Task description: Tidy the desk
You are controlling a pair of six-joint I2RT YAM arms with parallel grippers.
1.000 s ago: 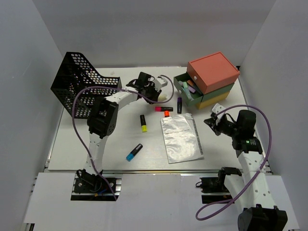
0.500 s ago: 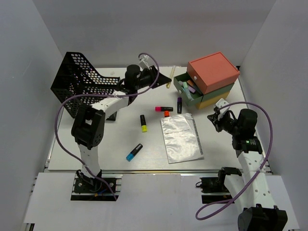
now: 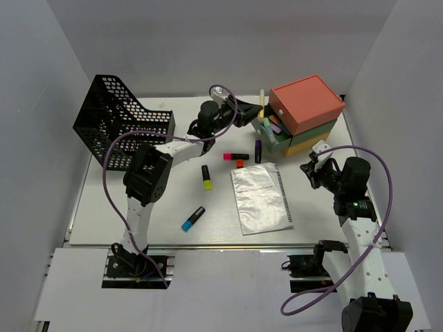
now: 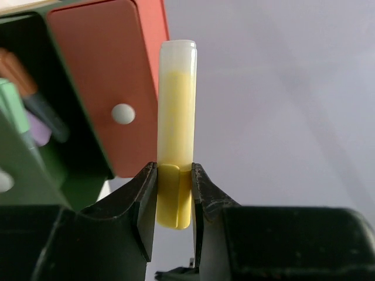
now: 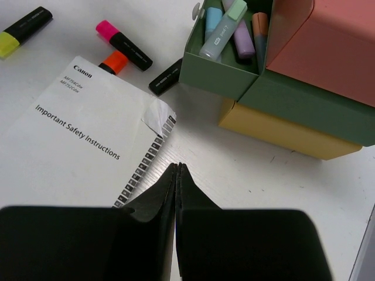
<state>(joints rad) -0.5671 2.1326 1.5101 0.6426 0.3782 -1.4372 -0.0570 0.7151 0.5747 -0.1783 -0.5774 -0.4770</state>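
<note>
Upper centre, the left gripper (image 4: 174, 175) pinches a yellow highlighter (image 4: 177, 117) beside the open green drawer (image 5: 218, 75); next it likely needs lowering inside. The right gripper (image 5: 177, 168) is closed on nothing

Plain grey walls (image 3: 208, 41) on 3 sides, soft even light thruout.

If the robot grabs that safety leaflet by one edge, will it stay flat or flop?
Probably flops: the leaflet looks thin, one corner curled up. Lying flat on the desk, its edge may be hard to pinch, and its glossy face may slide when pushed.
</note>
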